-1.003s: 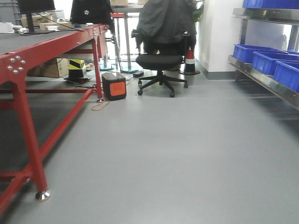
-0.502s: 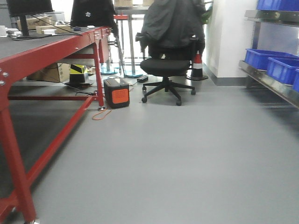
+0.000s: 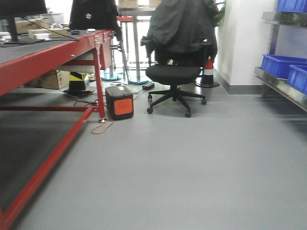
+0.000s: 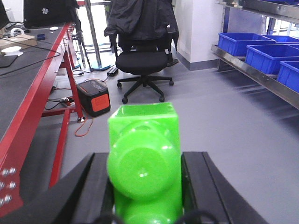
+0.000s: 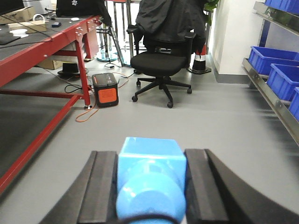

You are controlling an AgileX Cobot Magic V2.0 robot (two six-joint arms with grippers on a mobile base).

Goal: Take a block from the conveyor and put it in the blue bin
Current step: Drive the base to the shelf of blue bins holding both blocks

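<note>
The conveyor, a dark belt in a red frame, runs along the room well to the left of the chair. A grey floor spreads in front of the chair. A dark jacket hangs over the chair's back. A black and orange box sits on the floor between the chair and the conveyor's leg. A striped cone stands just right of the chair, behind it. Blue bins sit on a steel shelf well to the right of the chair.

Both arms are held level above the floor, pointing toward the chair. The left end effector is clenched on a green block, a black finger on each side. The right end effector grasps the block, blue, stud toward the camera, well short of the chair.
</note>
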